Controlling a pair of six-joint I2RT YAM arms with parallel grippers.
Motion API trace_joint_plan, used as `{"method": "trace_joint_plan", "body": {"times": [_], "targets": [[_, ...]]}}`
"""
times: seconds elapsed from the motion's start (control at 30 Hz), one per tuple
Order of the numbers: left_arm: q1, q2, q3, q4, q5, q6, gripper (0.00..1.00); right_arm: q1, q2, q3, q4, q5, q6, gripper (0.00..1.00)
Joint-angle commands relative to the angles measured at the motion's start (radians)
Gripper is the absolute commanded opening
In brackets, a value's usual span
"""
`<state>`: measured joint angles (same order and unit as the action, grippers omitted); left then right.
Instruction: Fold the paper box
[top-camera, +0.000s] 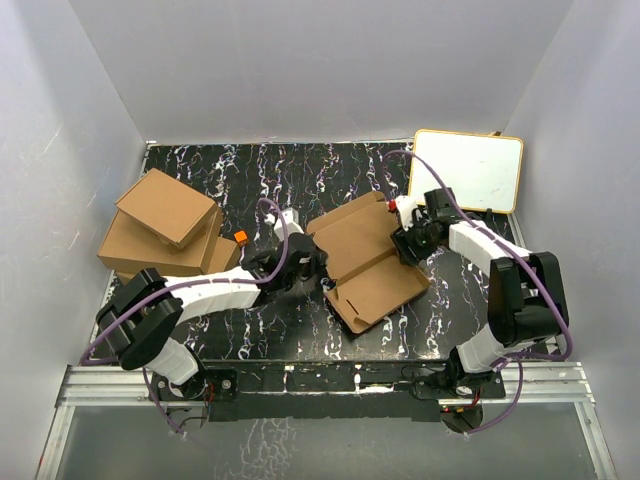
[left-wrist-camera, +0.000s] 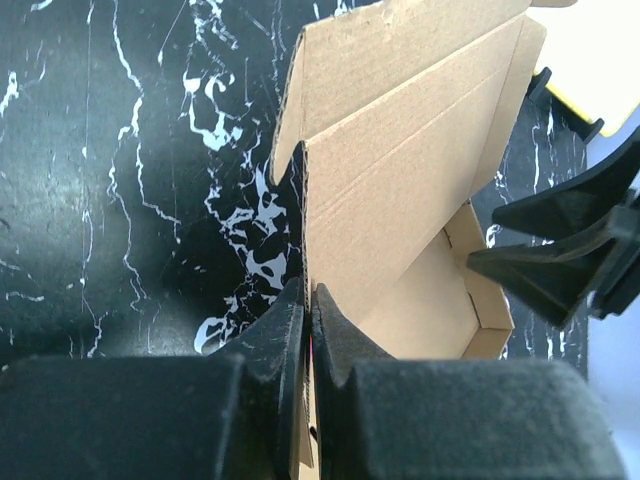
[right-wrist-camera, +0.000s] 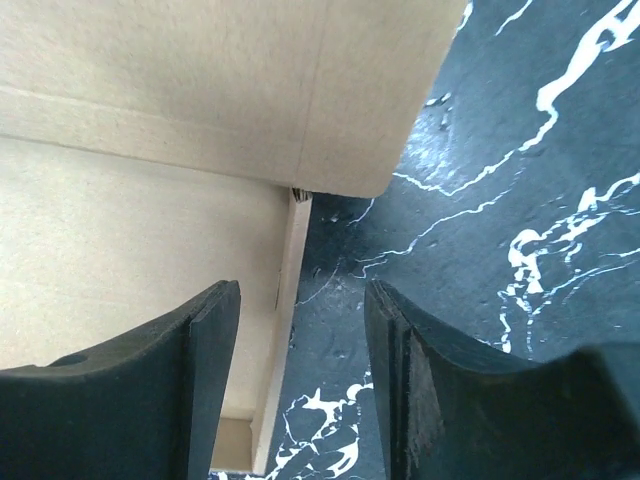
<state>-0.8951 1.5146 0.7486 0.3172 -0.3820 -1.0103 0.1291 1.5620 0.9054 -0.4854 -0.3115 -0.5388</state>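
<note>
The paper box (top-camera: 368, 262), flat brown cardboard with its lid panel open, lies mid-table. My left gripper (top-camera: 314, 266) is at its left edge. In the left wrist view that gripper (left-wrist-camera: 308, 300) is shut on the side edge of the box's open lid panel (left-wrist-camera: 400, 160), and the thin cardboard edge runs up between the two pads. My right gripper (top-camera: 410, 240) is at the box's right edge. In the right wrist view it (right-wrist-camera: 300, 290) stands open, with the box's low side wall (right-wrist-camera: 292, 260) rising in the gap near the left finger. The box floor (right-wrist-camera: 130, 230) lies to the left.
A pile of ready-made brown boxes (top-camera: 165, 225) sits at the left, with a small orange piece (top-camera: 240, 237) beside it. A white board with a yellow rim (top-camera: 468, 168) lies at the back right. The table (top-camera: 250, 170) is black marbled, with grey walls around it.
</note>
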Motion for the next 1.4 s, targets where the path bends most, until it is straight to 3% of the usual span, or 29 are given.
{"method": "trace_joint_plan", "body": {"times": [0.0, 0.23, 0.37, 0.5, 0.63, 0.7, 0.83, 1.03, 1.17, 1.3, 1.37], "targets": [[0.017, -0.010, 0.070, -0.040, -0.004, 0.161, 0.00, -0.072, -0.087, 0.080, -0.004, -0.192, 0.017, 0.59], [0.124, 0.072, 0.209, -0.146, 0.176, 0.309, 0.26, -0.198, -0.196, 0.039, 0.030, -0.503, 0.048, 0.64], [0.152, 0.067, 0.300, -0.292, 0.174, 0.400, 0.44, -0.278, -0.254, -0.028, 0.101, -0.684, 0.093, 0.66], [0.152, -0.017, 0.328, -0.423, 0.141, 0.434, 0.49, -0.368, -0.292, -0.117, 0.219, -0.855, 0.185, 0.76], [0.152, -0.157, 0.224, -0.418, 0.206, 0.396, 0.49, -0.408, -0.262, -0.191, 0.344, -0.947, 0.363, 0.99], [0.154, -0.231, 0.145, -0.374, 0.270, 0.342, 0.49, -0.414, -0.230, -0.188, 0.324, -0.997, 0.342, 0.99], [0.150, -0.310, 0.030, -0.313, 0.365, 0.207, 0.47, -0.413, -0.221, -0.174, 0.268, -0.895, 0.291, 1.00], [0.134, -0.266, 0.052, -0.371, 0.356, 0.166, 0.45, -0.359, -0.218, -0.162, 0.220, -0.567, 0.245, 0.92], [0.131, -0.211, 0.062, -0.337, 0.356, 0.156, 0.45, -0.272, -0.186, -0.141, 0.200, -0.394, 0.224, 0.84], [0.132, -0.184, 0.038, -0.280, 0.345, 0.133, 0.45, -0.237, -0.126, -0.114, 0.181, -0.273, 0.221, 0.66], [0.133, -0.181, 0.028, -0.264, 0.333, 0.128, 0.45, -0.220, -0.107, -0.097, 0.161, -0.225, 0.218, 0.62]]}}
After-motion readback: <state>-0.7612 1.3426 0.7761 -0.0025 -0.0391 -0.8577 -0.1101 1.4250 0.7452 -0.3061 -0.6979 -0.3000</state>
